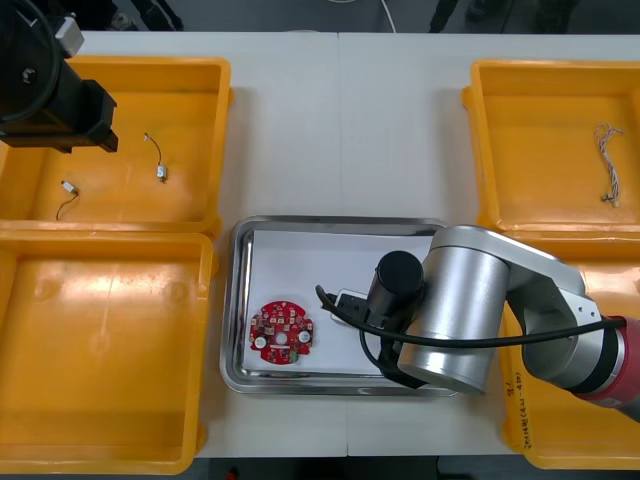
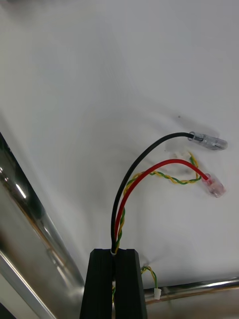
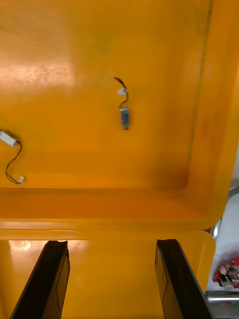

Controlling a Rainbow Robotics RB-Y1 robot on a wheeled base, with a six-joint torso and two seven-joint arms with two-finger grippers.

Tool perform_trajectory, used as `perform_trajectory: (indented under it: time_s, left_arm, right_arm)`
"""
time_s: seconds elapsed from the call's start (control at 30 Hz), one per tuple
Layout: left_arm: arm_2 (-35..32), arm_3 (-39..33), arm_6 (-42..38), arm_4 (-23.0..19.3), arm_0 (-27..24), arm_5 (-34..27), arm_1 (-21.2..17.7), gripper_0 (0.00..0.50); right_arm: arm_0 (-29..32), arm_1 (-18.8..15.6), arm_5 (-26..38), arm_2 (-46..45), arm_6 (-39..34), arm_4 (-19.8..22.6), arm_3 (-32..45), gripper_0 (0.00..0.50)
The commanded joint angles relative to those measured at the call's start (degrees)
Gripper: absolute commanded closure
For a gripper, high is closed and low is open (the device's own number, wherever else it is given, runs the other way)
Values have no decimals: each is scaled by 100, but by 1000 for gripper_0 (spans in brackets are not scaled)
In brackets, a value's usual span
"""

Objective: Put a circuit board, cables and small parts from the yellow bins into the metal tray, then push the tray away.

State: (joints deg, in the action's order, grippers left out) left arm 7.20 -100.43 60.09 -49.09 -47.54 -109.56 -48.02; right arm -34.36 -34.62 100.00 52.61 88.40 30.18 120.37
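right hand is pinching the cable bundle low over the tray, near the circuit board lying in it; best to be spreading only once the loose ends are resting inside the rim. left hand is hovering spread above the far left bin.

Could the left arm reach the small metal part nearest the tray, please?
Probably yes: the left gripper hovers over its yellow bin, jaws open, and nothing covers the small metal part.
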Motion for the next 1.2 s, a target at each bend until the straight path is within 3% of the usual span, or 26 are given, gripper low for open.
perform_trajectory:
  time_s: [0.03,0.6,1.2]
  left_arm:
    - [-351,190,486,216,-282,-44,-225,0]
    - [-703,911,926,409,-273,-39,-225,0]
    - [-782,2484,2420,515,-273,1297,-199,0]
  right_arm:
    - [70,166,-139,215,125,-180,31,500]
    - [264,447,-473,223,-42,-531,-198,500]
    - [457,728,-464,223,-182,-927,-198,500]
